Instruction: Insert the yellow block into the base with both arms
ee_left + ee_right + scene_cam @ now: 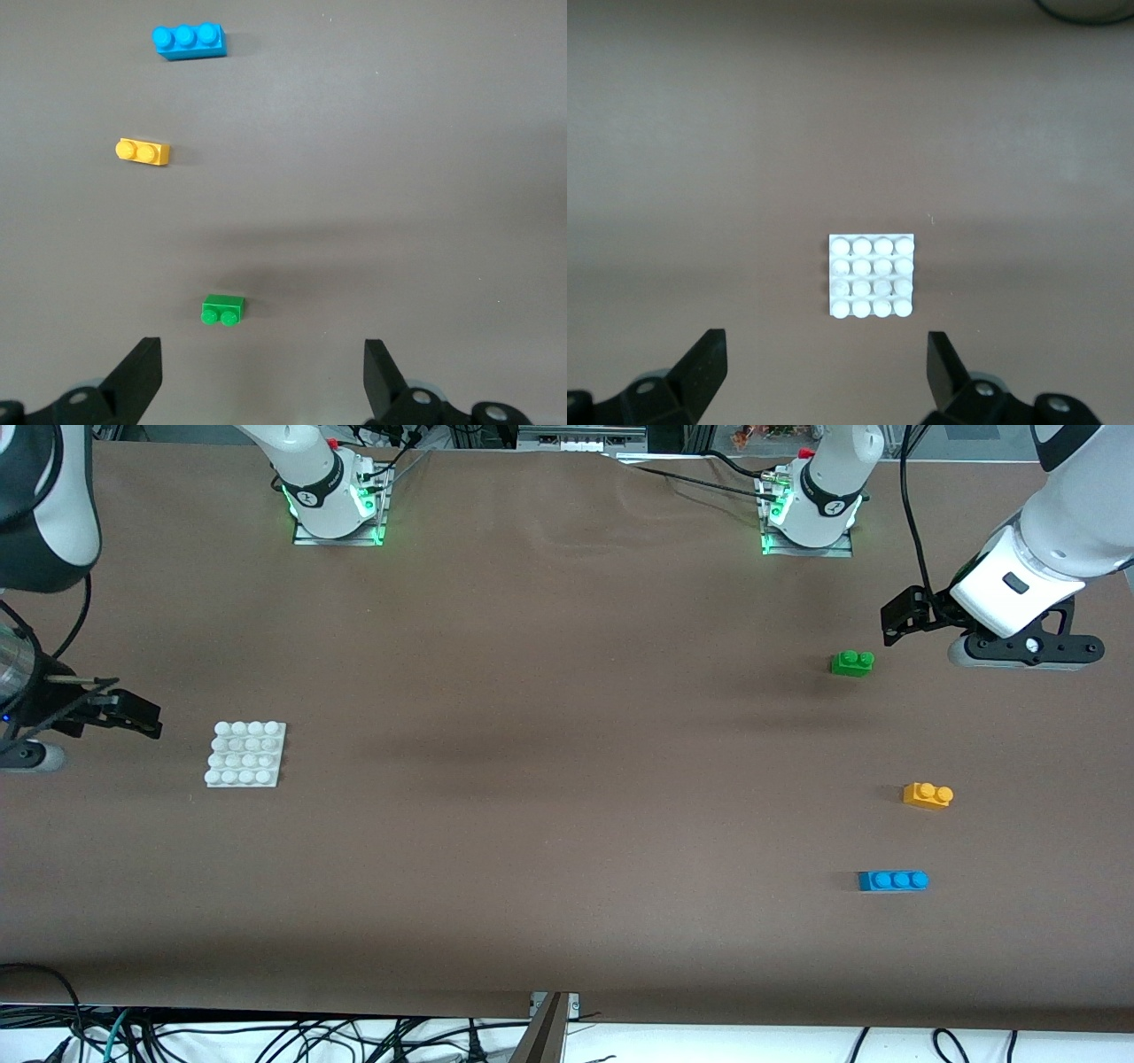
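Observation:
The yellow block (928, 794) lies on the table at the left arm's end, between the green and blue bricks; it also shows in the left wrist view (143, 152). The white base (247, 754) lies flat at the right arm's end and shows in the right wrist view (872, 275). My left gripper (889, 624) hangs open and empty over the table beside the green brick (852, 662); in its wrist view (262, 354) nothing is between its jaws. My right gripper (152, 722) hangs open and empty beside the base, with nothing between its jaws in its wrist view (826, 350).
The green two-stud brick (222, 311) lies farther from the front camera than the yellow block. The blue three-stud brick (893, 880) lies nearer to it and shows in the left wrist view (189, 41). Brown cloth covers the table; cables hang along its front edge.

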Robot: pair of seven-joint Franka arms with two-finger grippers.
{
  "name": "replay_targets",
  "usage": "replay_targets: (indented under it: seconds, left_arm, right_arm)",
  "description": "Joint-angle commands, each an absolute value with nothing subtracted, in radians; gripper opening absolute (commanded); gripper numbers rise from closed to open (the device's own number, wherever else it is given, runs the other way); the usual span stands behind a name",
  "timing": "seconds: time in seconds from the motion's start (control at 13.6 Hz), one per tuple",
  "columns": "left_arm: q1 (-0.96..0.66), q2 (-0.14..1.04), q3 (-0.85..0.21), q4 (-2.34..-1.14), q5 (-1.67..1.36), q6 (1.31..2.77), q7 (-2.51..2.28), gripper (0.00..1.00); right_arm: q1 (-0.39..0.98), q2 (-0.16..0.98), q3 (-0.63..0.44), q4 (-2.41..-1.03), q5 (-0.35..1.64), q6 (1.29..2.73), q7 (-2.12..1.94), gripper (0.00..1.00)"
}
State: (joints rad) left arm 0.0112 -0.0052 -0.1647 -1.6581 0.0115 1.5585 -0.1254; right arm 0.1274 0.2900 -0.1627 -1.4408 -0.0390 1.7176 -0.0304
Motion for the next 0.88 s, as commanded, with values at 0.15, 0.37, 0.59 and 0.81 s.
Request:
replay_targets:
  seconds: [0.15,0.37,0.59,0.81]
  left_arm:
    - [0.008,-0.003,-0.163,-1.646,-0.008,1.552,-0.118,1.00]
    - [0.009,-0.003,-0.163,-1.647,-0.008,1.552,-0.117,1.00]
    - [0.008,-0.003,-0.164,-1.646,-0.008,1.552,-0.117,1.00]
    - [0.008,-0.003,-0.172,-1.646,-0.008,1.552,-0.118,1.00]
  right_arm:
    - [0.114,0.419,-0.169,-1.462,-0.077,1.804,-0.006,1.00]
    - [0.106,0.457,-0.199,-1.576,-0.077,1.966,-0.008,1.00]
    - [0.087,0.463,-0.202,-1.704,-0.077,2.093,-0.008,1.00]
    - [0.086,0.460,-0.209,-1.820,-0.075,2.206,-0.005,1.00]
